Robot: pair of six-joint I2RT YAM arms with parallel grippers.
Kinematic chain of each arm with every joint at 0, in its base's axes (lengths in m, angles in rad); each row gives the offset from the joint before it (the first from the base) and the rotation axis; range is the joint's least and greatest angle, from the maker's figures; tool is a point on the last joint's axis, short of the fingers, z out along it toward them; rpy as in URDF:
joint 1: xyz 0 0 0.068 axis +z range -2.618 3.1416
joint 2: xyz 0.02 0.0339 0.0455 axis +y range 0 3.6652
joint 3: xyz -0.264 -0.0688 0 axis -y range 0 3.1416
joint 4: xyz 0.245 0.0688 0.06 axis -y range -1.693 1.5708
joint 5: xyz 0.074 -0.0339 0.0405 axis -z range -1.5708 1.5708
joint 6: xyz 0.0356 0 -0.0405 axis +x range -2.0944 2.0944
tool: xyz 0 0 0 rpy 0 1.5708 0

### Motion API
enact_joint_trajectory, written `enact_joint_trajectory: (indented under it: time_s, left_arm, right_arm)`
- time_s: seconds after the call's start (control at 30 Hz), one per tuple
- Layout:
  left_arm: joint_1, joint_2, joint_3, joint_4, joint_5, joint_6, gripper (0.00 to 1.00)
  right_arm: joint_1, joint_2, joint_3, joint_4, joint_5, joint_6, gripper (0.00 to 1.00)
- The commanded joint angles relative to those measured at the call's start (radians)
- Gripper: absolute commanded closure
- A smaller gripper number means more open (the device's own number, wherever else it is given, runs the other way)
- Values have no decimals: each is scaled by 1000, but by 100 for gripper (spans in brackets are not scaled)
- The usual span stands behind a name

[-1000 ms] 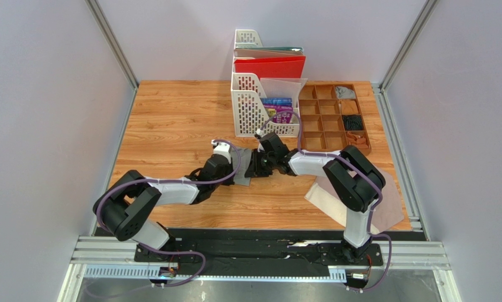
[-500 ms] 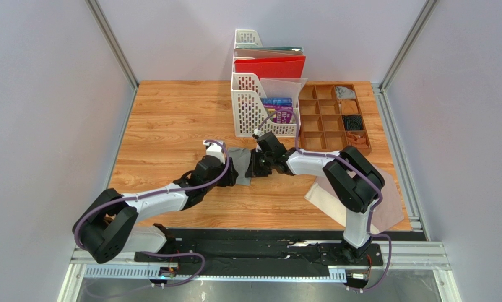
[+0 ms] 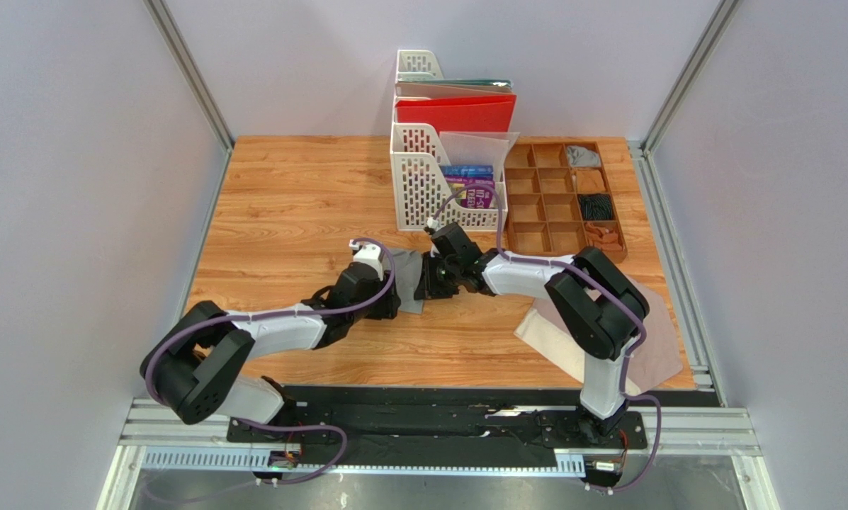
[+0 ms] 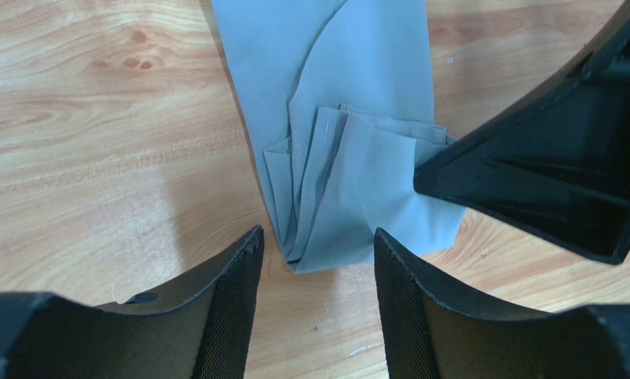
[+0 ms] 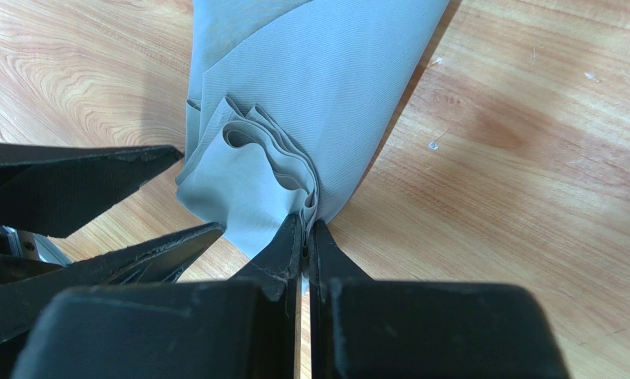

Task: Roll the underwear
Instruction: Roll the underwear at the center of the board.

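Right hand (image 5: 304, 235) clamped on folds of the grey underwear (image 5: 326, 87), left hand (image 4: 316, 237) spread apart around its end

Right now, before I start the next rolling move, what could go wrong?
1. The right jaws are shut on only the tip of the folded layers of the grey underwear, and those layers fan loose just above the grip. A pull may slip some out and undo the folds.
2. The left jaws stand open astride the cloth's end, with a right finger close beside them. Closing or swinging could knock the arms together.
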Motion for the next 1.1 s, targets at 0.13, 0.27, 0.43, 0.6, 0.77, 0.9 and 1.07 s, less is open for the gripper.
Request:
enact_joint_trajectory:
  time_s: [0.13, 0.27, 0.43, 0.6, 0.77, 0.9, 1.07]
  left_arm:
    - [21, 65, 50, 52, -21, 25, 41]
    - [26, 82, 54, 77, -8, 17, 42]
    - [27, 113, 59, 115, 10, 17, 46]
    - [26, 123, 51, 120, 6, 15, 59]
    - [27, 140, 38, 167, 53, 18, 74]
    - [27, 133, 22, 183, 82, 12, 84]
    - [26, 94, 47, 56, 134, 6, 95]
  right_arm:
    - [10, 6, 26, -44, 28, -25, 100]
    - [10, 6, 26, -44, 28, -25, 100]
    - [12, 6, 29, -47, 28, -29, 100]
    - [12, 2, 27, -52, 28, -32, 100]
    - [12, -6, 29, -58, 27, -42, 99]
    - [12, -37, 26, -77, 33, -61, 76]
    - [19, -148, -6, -93, 57, -164, 56]
